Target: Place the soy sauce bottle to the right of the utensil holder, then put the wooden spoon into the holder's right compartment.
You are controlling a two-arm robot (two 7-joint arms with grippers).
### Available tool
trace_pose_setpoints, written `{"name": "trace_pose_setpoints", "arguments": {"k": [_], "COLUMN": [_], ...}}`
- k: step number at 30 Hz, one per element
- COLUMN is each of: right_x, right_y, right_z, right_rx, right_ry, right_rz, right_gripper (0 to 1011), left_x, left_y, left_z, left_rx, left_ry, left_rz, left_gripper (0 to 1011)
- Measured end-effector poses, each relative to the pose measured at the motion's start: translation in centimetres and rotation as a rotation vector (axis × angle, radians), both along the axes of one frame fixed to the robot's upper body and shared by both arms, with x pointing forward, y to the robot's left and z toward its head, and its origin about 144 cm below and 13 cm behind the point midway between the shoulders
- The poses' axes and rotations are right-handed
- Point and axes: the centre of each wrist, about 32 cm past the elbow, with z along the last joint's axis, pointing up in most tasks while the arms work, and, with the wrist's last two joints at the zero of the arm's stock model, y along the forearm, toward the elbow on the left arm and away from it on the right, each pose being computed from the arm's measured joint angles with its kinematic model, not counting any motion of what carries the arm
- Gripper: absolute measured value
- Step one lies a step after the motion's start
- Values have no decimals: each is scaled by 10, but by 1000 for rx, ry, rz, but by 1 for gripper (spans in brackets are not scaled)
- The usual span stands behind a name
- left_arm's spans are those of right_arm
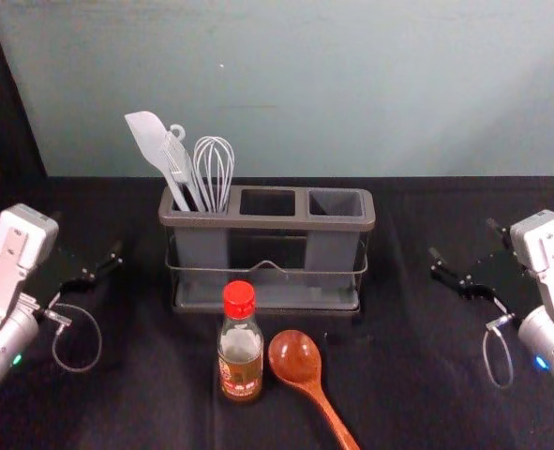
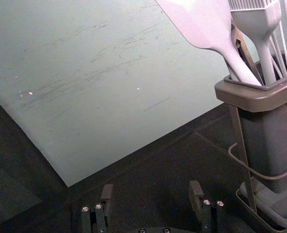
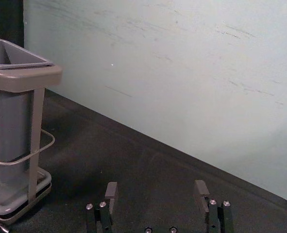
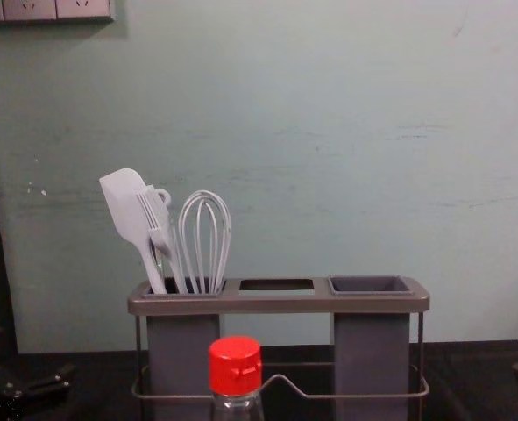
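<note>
1. The wire-framed utensil holder is standing between the two grippers, its right compartment facing up empty on the right gripper's side. It's probably being light and tippy, so I'm avoiding bumps.
2. The left gripper and right gripper are both hanging spread and holding nothing, one out on each side.
3. The soy sauce bottle is standing upright between them, nearer the left gripper and closer to the robot than either. Looks like glass, so I'm guessing smooth, stiff, heaviest of the lot, with liquid sloshing. I'm going for the labelled body and leaving the red cap alone.
4. The wooden spoon is lying just beside it, towards the right gripper. Light, rigid, maybe slick: I'm pinching the handle just below the bowl, keeping the tail free for dropping in.
</note>
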Motion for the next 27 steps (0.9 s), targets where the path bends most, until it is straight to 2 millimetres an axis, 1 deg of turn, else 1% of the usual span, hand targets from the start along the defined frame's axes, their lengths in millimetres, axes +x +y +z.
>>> {"name": "trace_pose_setpoints", "arguments": {"k": [27], "right_x": [0], "right_y": [0], "right_z": [0], "right_rx": [0], "right_ry": [0], "right_rz": [0], "right_gripper": [1002], "left_x": [0], "left_y": [0], "left_z": [0], "left_rx": [0], "left_ry": [0], "left_rz": [0], "left_gripper": [1011]}}
